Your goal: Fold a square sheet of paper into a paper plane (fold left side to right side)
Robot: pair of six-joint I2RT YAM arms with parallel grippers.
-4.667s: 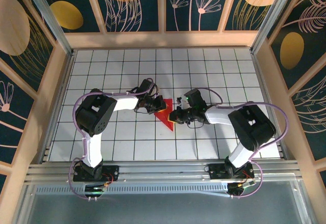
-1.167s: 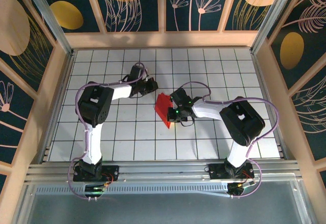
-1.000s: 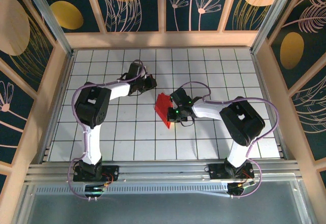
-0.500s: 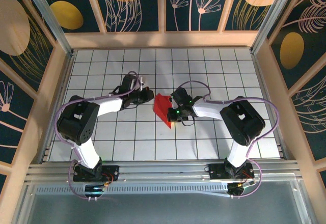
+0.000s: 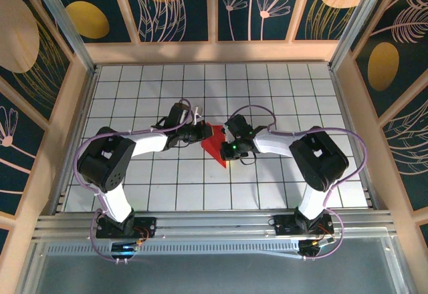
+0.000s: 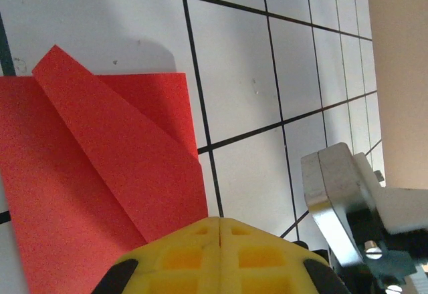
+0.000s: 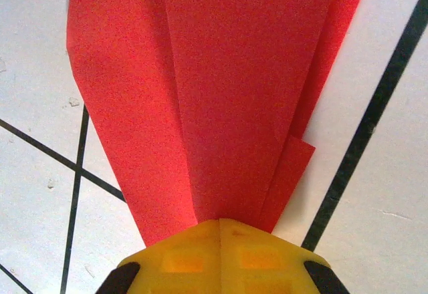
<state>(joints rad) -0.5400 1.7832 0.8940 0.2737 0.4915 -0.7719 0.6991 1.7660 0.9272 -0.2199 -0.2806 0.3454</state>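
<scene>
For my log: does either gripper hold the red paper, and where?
Right gripper holds its narrow end; left gripper is shut, tips over the flat red paper.

The folded red paper point(image 7: 227, 93) runs from the top of the frame, narrowing to bottom centre, where it meets the right tool point(image 7: 219, 222), yellow pads pressed together. A white, black-gridded worktop point(image 7: 381, 240) lies beneath.

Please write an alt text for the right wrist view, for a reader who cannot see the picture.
Folded red paper with long creases narrows toward the right gripper at the bottom edge, whose yellow jaws are shut, their tips at the paper's narrow end. The paper lies on a white table with black grid lines.
</scene>
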